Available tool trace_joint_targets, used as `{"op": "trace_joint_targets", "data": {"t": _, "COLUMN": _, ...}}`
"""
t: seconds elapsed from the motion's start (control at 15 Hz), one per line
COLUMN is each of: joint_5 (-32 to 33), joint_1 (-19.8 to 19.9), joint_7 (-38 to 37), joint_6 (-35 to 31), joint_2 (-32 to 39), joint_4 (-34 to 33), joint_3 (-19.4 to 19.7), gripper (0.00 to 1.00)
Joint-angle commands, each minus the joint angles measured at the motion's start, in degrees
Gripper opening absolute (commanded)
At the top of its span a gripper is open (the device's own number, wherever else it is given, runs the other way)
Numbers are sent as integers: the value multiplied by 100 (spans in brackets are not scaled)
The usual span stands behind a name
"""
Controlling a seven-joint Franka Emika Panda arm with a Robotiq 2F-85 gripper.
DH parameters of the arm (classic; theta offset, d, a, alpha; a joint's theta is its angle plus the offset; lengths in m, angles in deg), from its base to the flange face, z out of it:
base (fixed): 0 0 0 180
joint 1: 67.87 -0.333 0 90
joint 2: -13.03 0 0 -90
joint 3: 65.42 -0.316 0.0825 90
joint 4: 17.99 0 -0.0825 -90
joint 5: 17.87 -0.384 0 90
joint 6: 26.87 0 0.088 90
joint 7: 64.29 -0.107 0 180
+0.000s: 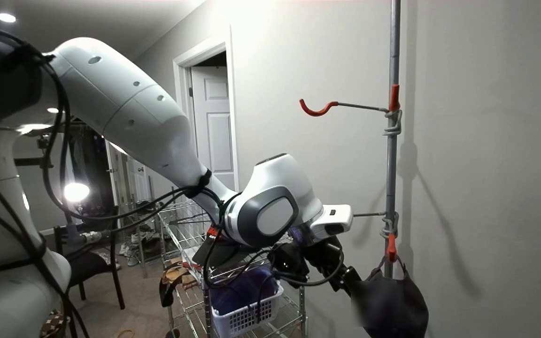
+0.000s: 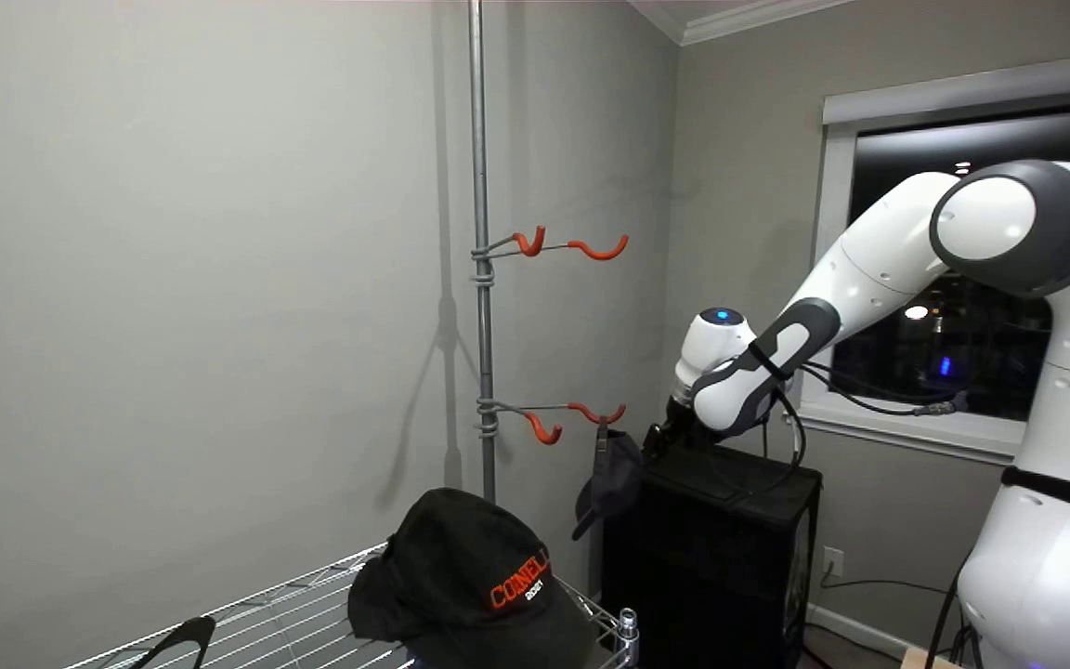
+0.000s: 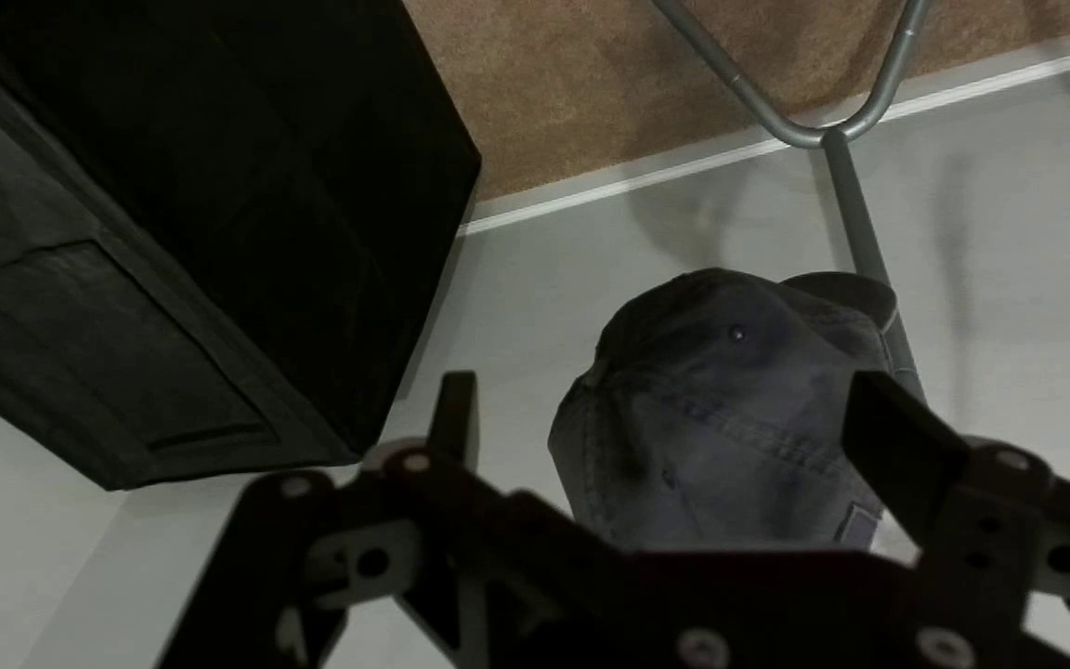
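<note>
A dark grey cap (image 1: pixel 395 300) hangs by its back strap from a lower red-tipped hook (image 2: pixel 596 414) on a grey metal pole (image 1: pixel 391 173). The cap also shows in an exterior view (image 2: pixel 611 474), brim down. In the wrist view its crown (image 3: pixel 730 465) lies between and beyond my fingers, partly hidden by the gripper body. My gripper (image 3: pixel 670 418) is open, its fingers wide apart with nothing gripped. In both exterior views the gripper (image 1: pixel 351 277) is right beside the cap's crown. I cannot tell whether a fingertip touches it.
Upper red hooks (image 2: pixel 598 249) and another lower hook (image 2: pixel 544 429) stick out from the pole. A black box-like cabinet (image 2: pixel 702 557) stands close below the gripper. A black cap with orange lettering (image 2: pixel 479 576) lies on a wire rack (image 2: pixel 266 623). A white basket (image 1: pixel 247 319) sits lower.
</note>
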Motion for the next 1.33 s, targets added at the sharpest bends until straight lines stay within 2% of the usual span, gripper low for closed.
{"op": "trace_joint_targets", "data": {"t": 0.0, "joint_5": 5, "joint_1": -28, "joint_7": 22, "joint_6": -144, "joint_2": -23, "joint_4": 40, "joint_3": -22, "gripper": 100}}
{"op": "trace_joint_targets", "data": {"t": 0.27, "joint_5": 479, "joint_1": 18, "joint_7": -339, "joint_6": -520, "joint_2": 354, "joint_4": -194, "joint_3": -103, "gripper": 100}}
{"op": "trace_joint_targets", "data": {"t": 0.53, "joint_5": 1239, "joint_1": 72, "joint_7": -1085, "joint_6": -626, "joint_2": 856, "joint_4": -625, "joint_3": 3, "gripper": 100}}
{"op": "trace_joint_targets", "data": {"t": 0.8, "joint_5": 1276, "joint_1": -4, "joint_7": -1475, "joint_6": -482, "joint_2": 1375, "joint_4": -1083, "joint_3": 157, "gripper": 100}}
{"op": "trace_joint_targets", "data": {"t": 0.93, "joint_5": 818, "joint_1": 62, "joint_7": -1168, "joint_6": -488, "joint_2": 1586, "joint_4": -1201, "joint_3": 30, "gripper": 100}}
{"op": "trace_joint_targets", "data": {"t": 1.07, "joint_5": -312, "joint_1": 373, "joint_7": -291, "joint_6": -534, "joint_2": 1781, "joint_4": -1217, "joint_3": -514, "gripper": 100}}
{"op": "trace_joint_targets", "data": {"t": 1.2, "joint_5": -1068, "joint_1": 637, "joint_7": 324, "joint_6": -427, "joint_2": 1914, "joint_4": -1362, "joint_3": -968, "gripper": 100}}
{"op": "trace_joint_targets", "data": {"t": 1.27, "joint_5": -1660, "joint_1": 199, "joint_7": 805, "joint_6": -451, "joint_2": 1998, "joint_4": -1443, "joint_3": -628, "gripper": 100}}
